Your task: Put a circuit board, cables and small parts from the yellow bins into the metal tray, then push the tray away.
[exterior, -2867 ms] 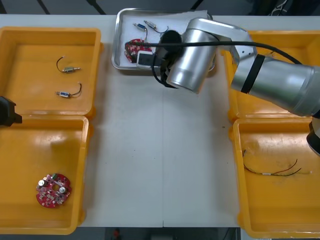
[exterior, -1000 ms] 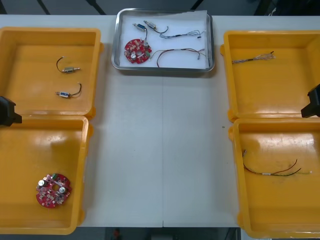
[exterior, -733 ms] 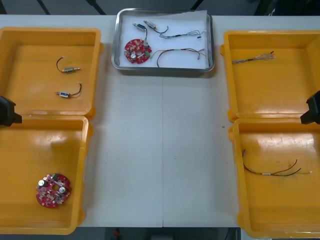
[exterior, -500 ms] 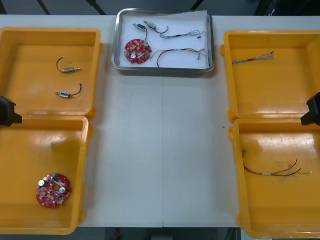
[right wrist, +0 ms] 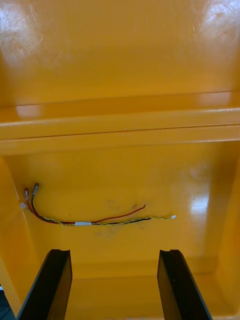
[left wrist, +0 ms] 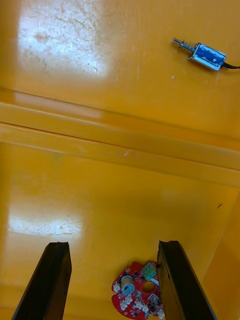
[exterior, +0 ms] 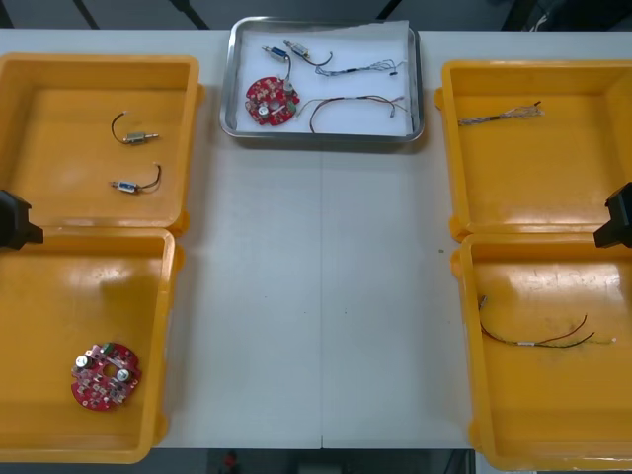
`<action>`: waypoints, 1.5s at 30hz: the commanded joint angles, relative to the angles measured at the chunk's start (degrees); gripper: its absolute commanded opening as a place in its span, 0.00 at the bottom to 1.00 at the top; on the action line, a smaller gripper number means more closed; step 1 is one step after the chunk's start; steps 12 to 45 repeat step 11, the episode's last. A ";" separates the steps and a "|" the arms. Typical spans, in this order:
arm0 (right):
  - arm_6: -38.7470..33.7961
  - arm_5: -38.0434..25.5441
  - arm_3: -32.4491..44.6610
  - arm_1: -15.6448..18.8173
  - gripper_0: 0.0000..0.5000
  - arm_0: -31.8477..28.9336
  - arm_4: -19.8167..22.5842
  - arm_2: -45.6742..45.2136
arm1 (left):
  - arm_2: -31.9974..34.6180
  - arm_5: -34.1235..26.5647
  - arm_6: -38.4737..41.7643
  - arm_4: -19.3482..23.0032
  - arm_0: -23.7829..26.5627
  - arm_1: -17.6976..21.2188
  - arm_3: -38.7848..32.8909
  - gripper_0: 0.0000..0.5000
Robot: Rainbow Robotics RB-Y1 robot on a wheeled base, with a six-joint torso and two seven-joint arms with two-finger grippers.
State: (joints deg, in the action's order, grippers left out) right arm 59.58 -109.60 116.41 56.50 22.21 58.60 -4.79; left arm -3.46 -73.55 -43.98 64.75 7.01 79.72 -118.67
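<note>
Both hands now sit parked at the sides of the light surface point(exterior: 316, 296). Nearly three seconds back, the right arm lay stretched across to the far middle, its silver forearm covering part of the shiny rectangular metal tray point(exterior: 321, 139). A second ago it was already home, and nothing has shifted since.

The right hand point(right wrist: 115, 252) hangs over the near right yellow plastic bin point(exterior: 469, 346), fingers apart and holding nothing. A thin red and yellow cable point(right wrist: 100, 221) lies on the bin floor below it. The left hand point(left wrist: 114, 245), likewise spread and empty, hovers by the wall between the two left yellow bins point(left wrist: 120, 145). A spare round red circuit board point(left wrist: 137, 297) lies below it, and a small blue-bodied metal part point(left wrist: 205, 55) lies beyond the wall.

The tray rests at the far edge of the surface, between the far bins, its rim where it was while the arm reached over it. Inside lie a second round red circuit board point(exterior: 272, 101), a looping red and yellow cable point(exterior: 355, 101) and a twisted blue and white cable point(exterior: 367, 68). There also appear to be two small metal parts point(exterior: 281, 49), though they are too small to count with confidence.

With all three kinds of item loaded and the tray far out, the task reads as finished. The arm's retreat looks like the end of the push rather than a pause before another pick.
</note>
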 commanded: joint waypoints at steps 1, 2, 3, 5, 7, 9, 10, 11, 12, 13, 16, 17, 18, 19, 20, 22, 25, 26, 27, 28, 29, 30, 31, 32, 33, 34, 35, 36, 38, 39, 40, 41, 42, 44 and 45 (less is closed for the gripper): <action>-1.75 -0.35 1.54 1.34 1.00 -0.50 -0.42 -1.72 | 1.62 0.51 -3.92 0.02 -0.24 1.23 -0.25 1.00; -1.75 -0.35 1.54 1.34 1.00 -0.50 -0.42 -1.72 | 1.62 0.51 -3.92 0.02 -0.24 1.23 -0.25 1.00; -1.75 -0.35 1.54 1.34 1.00 -0.50 -0.42 -1.72 | 1.62 0.51 -3.92 0.02 -0.24 1.23 -0.25 1.00; -1.75 -0.35 1.54 1.34 1.00 -0.50 -0.42 -1.72 | 1.62 0.51 -3.92 0.02 -0.24 1.23 -0.25 1.00; -1.75 -0.35 1.54 1.34 1.00 -0.50 -0.42 -1.72 | 1.62 0.51 -3.92 0.02 -0.24 1.23 -0.25 1.00; -1.75 -0.35 1.54 1.34 1.00 -0.50 -0.42 -1.72 | 1.62 0.51 -3.92 0.02 -0.24 1.23 -0.25 1.00; -1.75 -0.35 1.54 1.34 1.00 -0.50 -0.42 -1.72 | 1.62 0.51 -3.92 0.02 -0.24 1.23 -0.25 1.00; -1.75 -0.35 1.54 1.34 1.00 -0.50 -0.42 -1.72 | 1.62 0.51 -3.92 0.02 -0.24 1.23 -0.25 1.00; -1.75 -0.35 1.54 1.34 1.00 -0.50 -0.42 -1.72 | 1.62 0.51 -3.92 0.02 -0.24 1.23 -0.25 1.00; -1.75 -0.35 1.54 1.34 1.00 -0.50 -0.42 -1.72 | 1.62 0.51 -3.92 0.02 -0.24 1.23 -0.25 1.00; -1.75 -0.35 1.54 1.34 1.00 -0.50 -0.42 -1.72 | 1.62 0.51 -3.92 0.02 -0.24 1.23 -0.25 1.00; -1.75 -0.35 1.54 1.34 1.00 -0.50 -0.42 -1.72 | 1.62 0.51 -3.92 0.02 -0.24 1.23 -0.25 1.00; -1.75 -0.35 1.54 1.34 1.00 -0.50 -0.42 -1.72 | 1.62 0.51 -3.92 0.02 -0.24 1.23 -0.25 1.00; -1.75 -0.35 1.54 1.34 1.00 -0.50 -0.42 -1.72 | 1.62 0.51 -3.92 0.02 -0.24 1.23 -0.25 1.00; -1.75 -0.35 1.54 1.34 1.00 -0.50 -0.42 -1.72 | 1.62 0.51 -3.92 0.02 -0.24 1.23 -0.25 1.00; -1.75 -0.35 1.54 1.34 1.00 -0.50 -0.42 -1.72 | 1.62 0.51 -3.92 0.02 -0.24 1.23 -0.25 1.00; -1.75 -0.35 1.54 1.34 1.00 -0.50 -0.42 -1.72 | 1.62 0.51 -3.92 0.02 -0.24 1.23 -0.25 1.00; -1.75 -0.35 1.54 1.34 1.00 -0.50 -0.42 -1.72 | 1.62 0.51 -3.92 0.02 -0.24 1.23 -0.25 1.00; -1.75 -0.35 1.54 1.34 1.00 -0.50 -0.42 -1.72 | 1.62 0.51 -3.92 0.02 -0.24 1.23 -0.25 1.00; -1.75 -0.35 1.54 1.34 1.00 -0.50 -0.42 -1.72 | 1.62 0.51 -3.92 0.02 -0.24 1.23 -0.25 1.00; -1.75 -0.35 1.54 1.34 1.00 -0.50 -0.42 -1.72 | 1.62 0.51 -3.92 0.02 -0.24 1.23 -0.25 1.00; -1.75 -0.35 1.54 1.34 1.00 -0.50 -0.42 -1.72 | 1.62 0.51 -3.92 0.02 -0.24 1.23 -0.25 1.00; -1.75 -0.35 1.54 1.34 1.00 -0.50 -0.42 -1.72 | 1.62 0.51 -3.92 0.02 -0.24 1.23 -0.25 1.00; -1.75 -0.35 1.54 1.34 1.00 -0.50 -0.42 -1.72 | 1.62 0.51 -3.92 0.02 -0.24 1.23 -0.25 1.00; -1.75 -0.35 1.54 1.34 1.00 -0.50 -0.42 -1.72 | 1.62 0.51 -3.92 0.02 -0.24 1.23 -0.25 1.00; -1.75 -0.35 1.54 1.34 1.00 -0.50 -0.42 -1.72 | 1.62 0.51 -3.92 0.02 -0.24 1.23 -0.25 1.00; -1.75 -0.35 1.54 1.34 1.00 -0.50 -0.42 -1.72 | 1.62 0.51 -3.92 0.02 -0.24 1.23 -0.25 1.00; -1.75 -0.35 1.54 1.34 1.00 -0.50 -0.42 -1.72 | 1.62 0.51 -3.92 0.02 -0.24 1.23 -0.25 1.00; -1.75 -0.35 1.54 1.34 1.00 -0.50 -0.42 -1.72 | 1.62 0.51 -3.92 0.02 -0.24 1.23 -0.25 1.00; -1.75 -0.35 1.54 1.34 1.00 -0.50 -0.42 -1.72 | 1.62 0.51 -3.92 0.02 -0.24 1.23 -0.25 1.00; -1.75 -0.35 1.54 1.34 1.00 -0.50 -0.42 -1.72 | 1.62 0.51 -3.92 0.02 -0.24 1.23 -0.25 1.00; -1.75 -0.35 1.54 1.34 1.00 -0.50 -0.42 -1.72 | 1.62 0.51 -3.92 0.02 -0.24 1.23 -0.25 1.00; -1.75 -0.35 1.54 1.34 1.00 -0.50 -0.42 -1.72 | 1.62 0.51 -3.92 0.02 -0.24 1.23 -0.25 1.00; -1.75 -0.35 1.54 1.34 1.00 -0.50 -0.42 -1.72 | 1.62 0.51 -3.92 0.02 -0.24 1.23 -0.25 1.00; -1.75 -0.35 1.54 1.34 1.00 -0.50 -0.42 -1.72 | 1.62 0.51 -3.92 0.02 -0.24 1.23 -0.25 1.00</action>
